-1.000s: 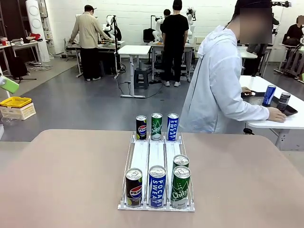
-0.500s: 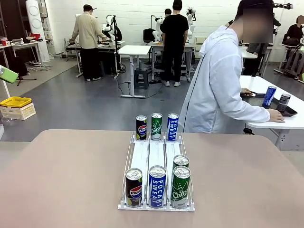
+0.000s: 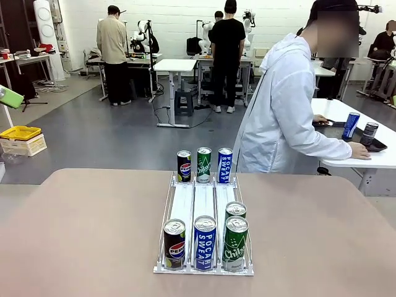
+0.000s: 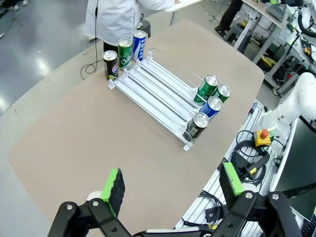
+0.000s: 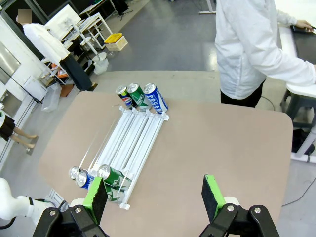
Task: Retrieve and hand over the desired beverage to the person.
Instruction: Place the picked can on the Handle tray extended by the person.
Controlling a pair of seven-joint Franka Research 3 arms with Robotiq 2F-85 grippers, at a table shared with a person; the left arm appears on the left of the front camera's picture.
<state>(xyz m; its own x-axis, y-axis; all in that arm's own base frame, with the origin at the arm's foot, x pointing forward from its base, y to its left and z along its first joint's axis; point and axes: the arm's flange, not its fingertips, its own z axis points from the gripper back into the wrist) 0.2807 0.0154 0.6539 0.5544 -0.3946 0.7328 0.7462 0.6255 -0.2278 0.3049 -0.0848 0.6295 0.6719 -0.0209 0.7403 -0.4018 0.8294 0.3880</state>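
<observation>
Front view: person (image 3: 281, 108) turned toward side table; left pincer (image 4: 173, 190), right pincer (image 5: 154, 197) both spread, empty

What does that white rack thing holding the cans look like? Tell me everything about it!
The white rack lies flat in the middle of the tan table. It looks like plastic, with three long lanes split by thin rails. Three cans stand at its far end, four at the near end: a second green can waits behind the front green one. The middle of each lane is bare. Nothing else touches it.

Four cans (image 3: 205, 242) on a white rack (image 3: 203, 201)
</observation>
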